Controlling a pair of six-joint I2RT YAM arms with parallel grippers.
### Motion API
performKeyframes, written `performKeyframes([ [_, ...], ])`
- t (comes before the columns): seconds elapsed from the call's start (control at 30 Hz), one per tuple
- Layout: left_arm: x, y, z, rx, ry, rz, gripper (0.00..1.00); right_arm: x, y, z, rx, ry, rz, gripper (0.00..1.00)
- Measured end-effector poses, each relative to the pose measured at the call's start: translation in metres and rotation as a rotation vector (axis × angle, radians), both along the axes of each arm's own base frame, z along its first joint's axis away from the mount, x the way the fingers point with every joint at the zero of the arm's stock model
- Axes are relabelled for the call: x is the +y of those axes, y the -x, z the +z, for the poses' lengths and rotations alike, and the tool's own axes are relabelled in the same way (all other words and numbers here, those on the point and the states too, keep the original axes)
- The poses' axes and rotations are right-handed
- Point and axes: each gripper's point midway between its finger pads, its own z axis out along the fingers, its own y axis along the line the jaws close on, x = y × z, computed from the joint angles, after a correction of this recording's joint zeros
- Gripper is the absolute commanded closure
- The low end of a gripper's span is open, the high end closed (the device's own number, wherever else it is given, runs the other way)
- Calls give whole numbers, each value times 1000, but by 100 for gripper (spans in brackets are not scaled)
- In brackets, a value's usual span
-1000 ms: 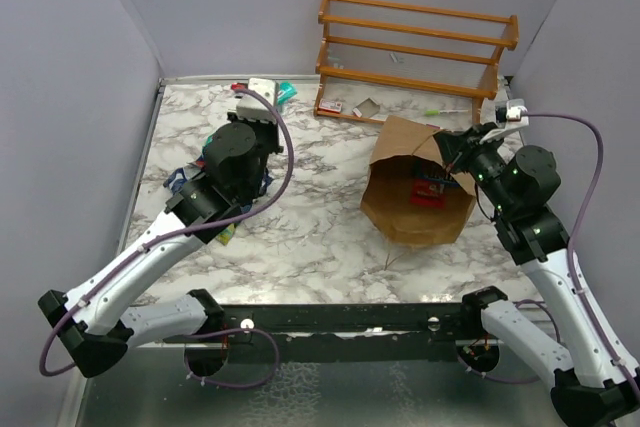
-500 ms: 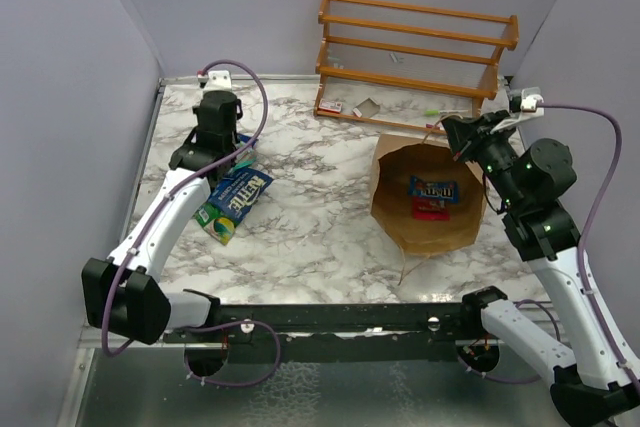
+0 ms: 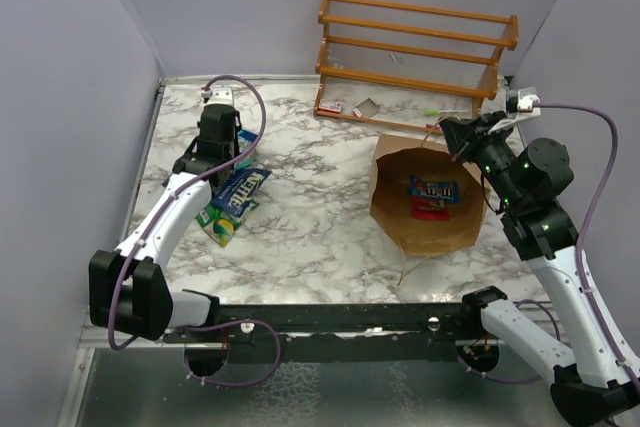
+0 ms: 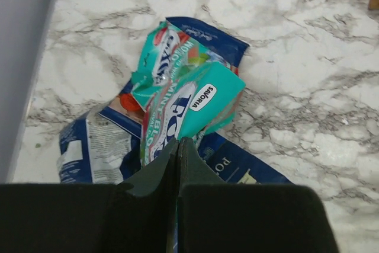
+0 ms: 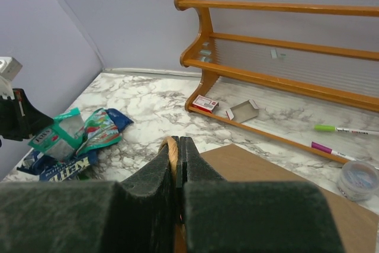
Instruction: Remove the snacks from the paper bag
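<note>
Over on the left my left gripper (image 4: pixel 177 141) is pinching fully shut on what looks like the bottom edge of the teal packet (image 4: pixel 192 102), right on top of the pile where the dark blue packet (image 3: pixel 243 190) and green-yellow packet (image 3: pixel 215 223) are lying on the marble; I'm guessing I'm mid drop-off. On the right my right gripper (image 5: pixel 177 140) is clamping shut on the string handle (image 5: pixel 169 146) of the paper bag (image 3: pixel 420 237), tipping its mouth open; a blue candy packet (image 3: pixel 433 188) and a red packet (image 3: pixel 432 208) are sitting inside, so next I'm thinking release the teal one and reach the left arm in for those.
</note>
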Motion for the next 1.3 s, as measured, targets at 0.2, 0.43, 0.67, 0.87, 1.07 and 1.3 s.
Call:
performKeyframes([
  [0.2,-19,6,-21,51,76,-78,80,1,5,2,-11,-2,14,98],
  [0.43,-33,19,-33,119,123,-152,45,18,18,-13,-3,25,134,98],
  [0.67,-69,37,12,14,284,-321,26,43,36,-39,34,52,312,98],
  [0.87,-129,70,54,-150,432,-571,25,49,43,-47,49,52,362,98],
  [1.07,-222,153,48,-192,506,-927,33,50,44,-47,49,52,368,98],
  [1.3,-283,220,26,-236,493,-1099,42,51,44,-47,49,51,373,98],
])
